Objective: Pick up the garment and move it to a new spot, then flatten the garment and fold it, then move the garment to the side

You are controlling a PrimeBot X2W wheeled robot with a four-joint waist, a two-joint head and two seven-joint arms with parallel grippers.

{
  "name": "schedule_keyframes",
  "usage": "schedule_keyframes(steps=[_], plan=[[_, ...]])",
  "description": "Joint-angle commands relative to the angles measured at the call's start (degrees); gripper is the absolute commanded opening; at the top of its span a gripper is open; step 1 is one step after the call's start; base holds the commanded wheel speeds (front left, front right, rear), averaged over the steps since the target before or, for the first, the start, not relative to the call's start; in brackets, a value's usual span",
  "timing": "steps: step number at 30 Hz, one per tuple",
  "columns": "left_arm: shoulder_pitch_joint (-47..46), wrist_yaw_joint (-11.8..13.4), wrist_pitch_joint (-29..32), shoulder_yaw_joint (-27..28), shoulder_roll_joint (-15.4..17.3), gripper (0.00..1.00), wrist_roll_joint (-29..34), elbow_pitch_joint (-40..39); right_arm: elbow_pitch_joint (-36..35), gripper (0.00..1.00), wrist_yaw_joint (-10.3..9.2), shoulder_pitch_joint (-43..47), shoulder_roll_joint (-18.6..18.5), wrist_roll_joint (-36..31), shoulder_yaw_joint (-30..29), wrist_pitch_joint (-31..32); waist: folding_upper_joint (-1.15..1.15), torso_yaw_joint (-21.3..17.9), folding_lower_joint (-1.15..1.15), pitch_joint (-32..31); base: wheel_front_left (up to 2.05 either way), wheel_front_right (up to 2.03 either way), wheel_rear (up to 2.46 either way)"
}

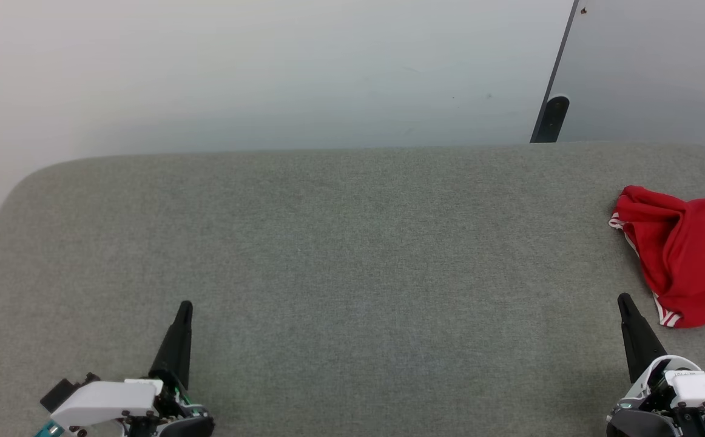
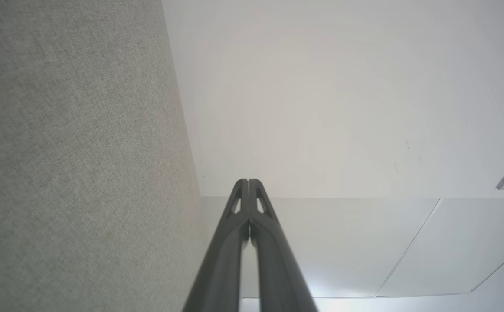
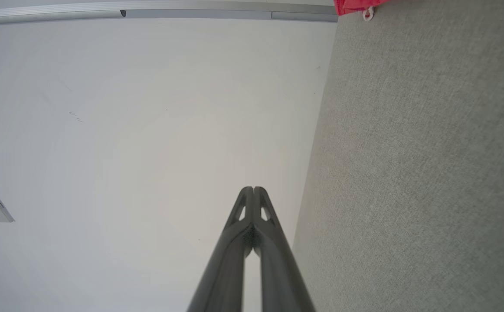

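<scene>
The red garment (image 1: 686, 255) is lying bunched at the three o'clock edge of the grey cloth-covered tabletop (image 1: 352, 243). Its red-and-white striped trim is showing along the near hem, and part of it is running out of the head view. It is looking crumpled rather than squarely folded, yet it is also sitting off to the side. So I am judging two readings open: a heap waiting to be lifted to a new spot, or a piece already put aside. I am naming no next move.

The left tool (image 1: 182, 312) is resting at seven o'clock and the right tool (image 1: 627, 306) at five o'clock, just beside the garment's near hem. Both are pointing toward twelve o'clock, low over the tabletop and rolled onto their sides. Each is pressing its two dark fingers together tip to tip, gripping nothing.
</scene>
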Motion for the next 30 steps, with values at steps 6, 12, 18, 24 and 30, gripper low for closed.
schedule_keyframes(steps=[6, 12, 18, 24, 30], plan=[[-0.48, -0.22, 0.2, 0.13, -0.09, 0.0, -0.17, 0.06, -0.18, 0.0, -0.06, -0.17, 0.16, 0.19, -0.07, 0.12, 0.0, 0.0, 0.0, 0.0, 0.0, 0.0, 0.0], [-0.47, -0.22, 0.2, 0.13, -0.09, 0.0, -0.18, 0.06, -0.18, 0.0, -0.06, -0.17, 0.16, 0.2, -0.06, 0.12, 0.0, 0.0, 0.0, 0.0, 0.0, 0.0, 0.0], [-0.47, -0.22, 0.19, 0.14, -0.09, 0.0, -0.18, 0.06, -0.18, 0.0, -0.06, -0.17, 0.16, 0.2, -0.06, 0.11, 0.0, 0.0, 0.0, 0.0, 0.0, 0.0, 0.0], [-0.47, -0.22, 0.19, 0.13, -0.09, 0.0, -0.18, 0.06, -0.18, 0.0, -0.06, -0.17, 0.16, 0.2, -0.06, 0.11, 0.0, 0.0, 0.0, 0.0, 0.0, 0.0, 0.0], [-0.47, -0.22, 0.19, 0.13, -0.09, 0.0, -0.18, 0.06, -0.18, 0.0, -0.06, -0.17, 0.16, 0.2, -0.05, 0.11, 0.0, 0.0, 0.0, 0.0, 0.0, 0.0, 0.0]])
